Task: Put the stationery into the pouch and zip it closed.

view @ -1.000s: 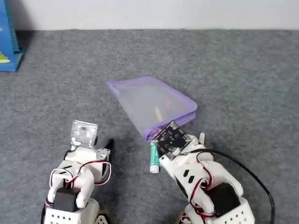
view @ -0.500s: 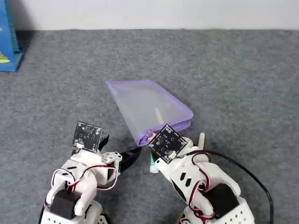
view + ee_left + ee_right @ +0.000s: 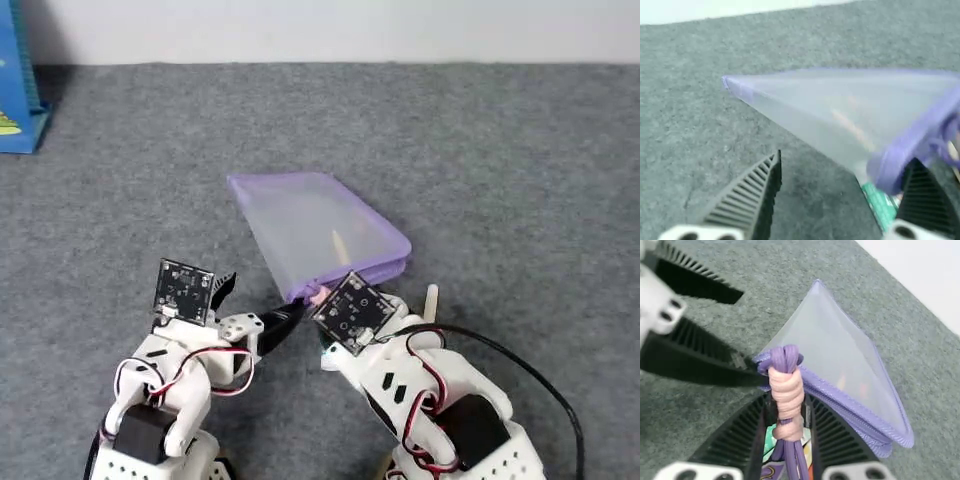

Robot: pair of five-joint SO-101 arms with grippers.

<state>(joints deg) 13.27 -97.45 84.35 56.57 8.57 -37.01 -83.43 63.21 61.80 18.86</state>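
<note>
A translucent purple pouch (image 3: 318, 228) lies mid-table with a pencil-like item (image 3: 340, 243) inside, its near corner lifted off the carpet. My right gripper (image 3: 786, 401) is shut on the purple-and-pink zipper pull cord (image 3: 785, 372) at the pouch's near corner (image 3: 312, 293). My left gripper (image 3: 840, 185) is open, its fingers (image 3: 750, 197) spread on either side of that same corner of the pouch (image 3: 840, 120). A green glue stick (image 3: 881, 206) lies on the carpet under the corner and peeks out beside the right arm (image 3: 326, 358).
A cream stick (image 3: 430, 299) lies on the grey carpet beside the right arm. A blue box (image 3: 15, 90) stands at the far left by the white wall. The left gripper's dark fingers (image 3: 695, 360) sit close in front of the right gripper.
The right gripper has drawn the pull cord and the pouch's near corner slightly leftward. The left arm has risen and swung its open gripper right to the pouch's near corner.
</note>
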